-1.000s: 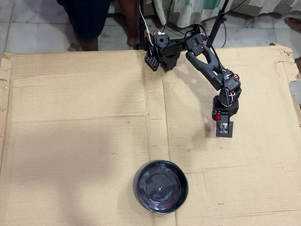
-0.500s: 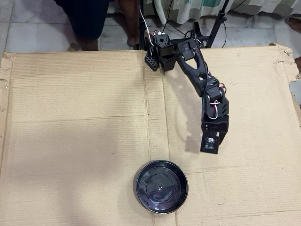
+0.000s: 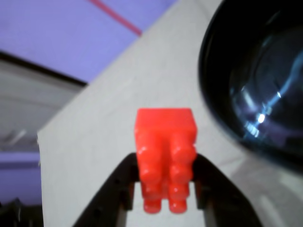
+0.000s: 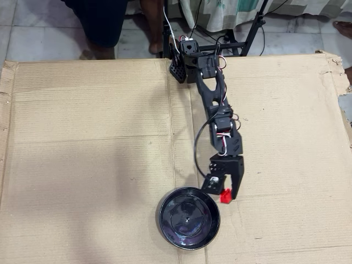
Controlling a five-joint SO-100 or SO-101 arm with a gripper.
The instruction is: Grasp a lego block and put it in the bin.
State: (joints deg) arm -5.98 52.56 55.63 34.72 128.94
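Observation:
The red lego block (image 3: 165,158) sits between my two black fingers, studs toward the wrist camera, held above the cardboard. My gripper (image 3: 164,198) is shut on it. In the overhead view my gripper (image 4: 224,193) holds the lego block (image 4: 225,196) just right of the bin's rim. The bin (image 4: 188,218) is a round glossy black dish on the cardboard near its front edge. In the wrist view the bin (image 3: 222,94) fills the upper right corner, beside the block and apart from it.
A large cardboard sheet (image 4: 88,143) covers the table top. The arm's base (image 4: 190,58) stands at its far edge, with cables and a stand behind. A person's legs (image 4: 102,22) are at the top left.

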